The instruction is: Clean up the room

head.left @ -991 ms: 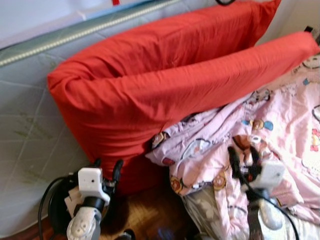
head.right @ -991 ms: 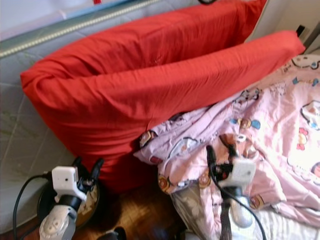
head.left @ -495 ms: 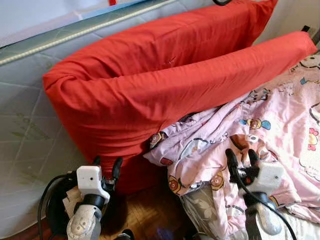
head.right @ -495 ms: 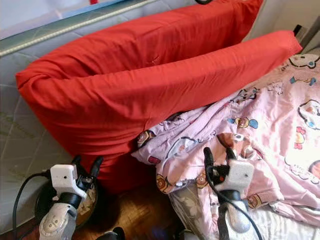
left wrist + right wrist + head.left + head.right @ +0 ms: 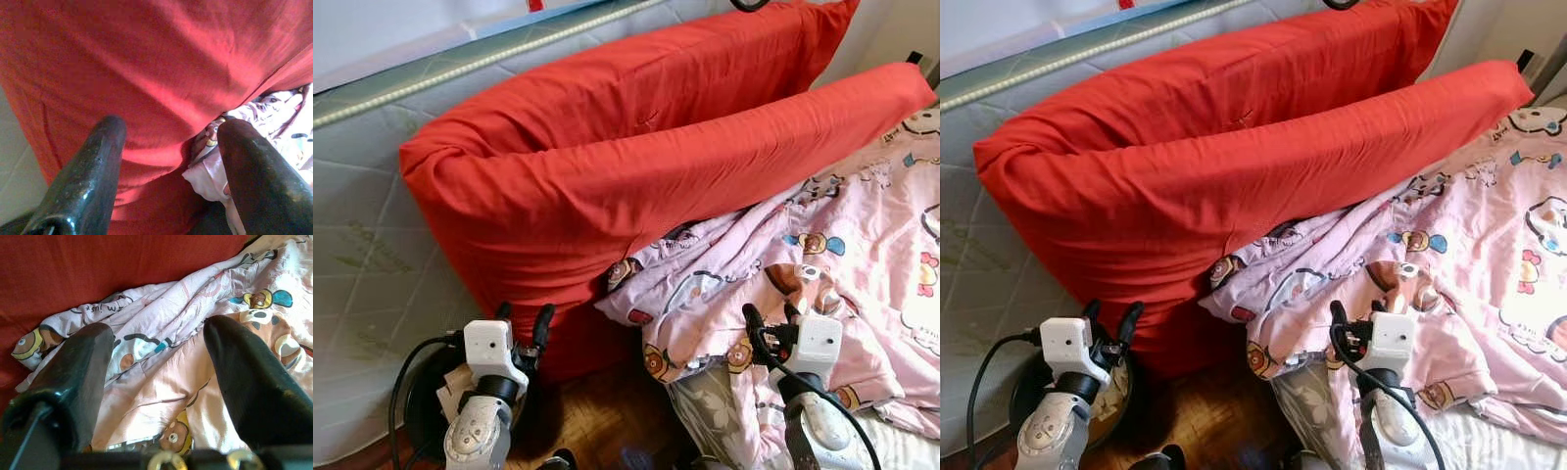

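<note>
A rumpled pink cartoon-print quilt (image 5: 862,255) lies on the bed, its bunched edge hanging over the side just under a folded red mattress (image 5: 636,166) that leans against a pale quilted mattress (image 5: 362,264). The right gripper (image 5: 767,318) hovers over the quilt, fingers spread and empty. The left gripper (image 5: 522,321), fingers apart, faces the red mattress above the wooden floor (image 5: 597,421).

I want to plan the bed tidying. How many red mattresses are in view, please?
1. The rear half of the folded red mattress leans against the upright mattress. The front half lies before it, its lower edge covered by the pink cartoon blanket. More may be hidden under the blanket.
</note>
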Available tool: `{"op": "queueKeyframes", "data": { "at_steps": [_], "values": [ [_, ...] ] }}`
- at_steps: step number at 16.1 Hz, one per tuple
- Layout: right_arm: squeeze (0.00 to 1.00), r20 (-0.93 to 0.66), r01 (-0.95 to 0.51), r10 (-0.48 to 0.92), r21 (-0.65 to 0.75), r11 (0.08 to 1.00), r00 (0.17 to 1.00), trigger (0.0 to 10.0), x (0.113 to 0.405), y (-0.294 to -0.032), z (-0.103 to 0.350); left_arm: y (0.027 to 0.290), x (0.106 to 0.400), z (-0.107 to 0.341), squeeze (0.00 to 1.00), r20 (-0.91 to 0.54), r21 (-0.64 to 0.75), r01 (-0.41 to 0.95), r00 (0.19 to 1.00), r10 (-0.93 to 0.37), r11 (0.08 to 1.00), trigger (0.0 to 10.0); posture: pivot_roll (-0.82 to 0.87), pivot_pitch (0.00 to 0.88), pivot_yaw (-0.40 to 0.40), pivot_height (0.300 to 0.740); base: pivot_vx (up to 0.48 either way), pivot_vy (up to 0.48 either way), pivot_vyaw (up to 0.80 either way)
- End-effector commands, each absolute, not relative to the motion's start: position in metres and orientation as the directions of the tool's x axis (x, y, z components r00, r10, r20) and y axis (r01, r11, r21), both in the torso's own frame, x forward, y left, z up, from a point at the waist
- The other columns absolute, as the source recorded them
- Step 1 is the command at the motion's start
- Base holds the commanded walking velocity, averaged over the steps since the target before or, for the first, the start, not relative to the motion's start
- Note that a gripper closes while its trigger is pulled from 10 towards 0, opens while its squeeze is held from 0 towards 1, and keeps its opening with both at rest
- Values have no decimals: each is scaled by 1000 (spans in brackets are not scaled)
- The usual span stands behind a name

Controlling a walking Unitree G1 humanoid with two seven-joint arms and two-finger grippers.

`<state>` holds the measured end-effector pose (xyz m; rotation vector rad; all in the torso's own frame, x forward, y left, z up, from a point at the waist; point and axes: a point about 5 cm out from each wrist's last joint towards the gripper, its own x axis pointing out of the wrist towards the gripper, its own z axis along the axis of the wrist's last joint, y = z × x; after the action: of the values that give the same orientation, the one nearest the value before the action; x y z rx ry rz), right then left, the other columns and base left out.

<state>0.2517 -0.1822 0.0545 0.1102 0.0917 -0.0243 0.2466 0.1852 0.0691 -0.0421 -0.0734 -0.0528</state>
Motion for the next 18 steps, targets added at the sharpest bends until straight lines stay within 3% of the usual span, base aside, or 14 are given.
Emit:
{"op": "queueKeyframes", "data": {
  "at_steps": [1, 14, 18],
  "values": [
    [0, -133, 32, -16, 121, 992, 991, 10000, 245, -178, 45, 185, 241, 62, 0, 41, -49, 53, 998, -51, 997, 10000, 24, 215, 30, 695, 0, 0, 0],
    [0, -90, 9, 3, 134, 991, 996, 10000, 256, -174, 52, 185, 240, 59, 0, 25, -49, 49, 999, -48, 998, 10000, 23, 224, 18, 657, 0, 0, 0],
    [0, -149, -4, 29, 166, 986, 988, 10000, 258, -168, 44, 186, 239, 59, 0, 23, -48, 45, 999, -44, 998, 10000, 22, 230, 17, 642, 0, 0, 0]
  ]
}}
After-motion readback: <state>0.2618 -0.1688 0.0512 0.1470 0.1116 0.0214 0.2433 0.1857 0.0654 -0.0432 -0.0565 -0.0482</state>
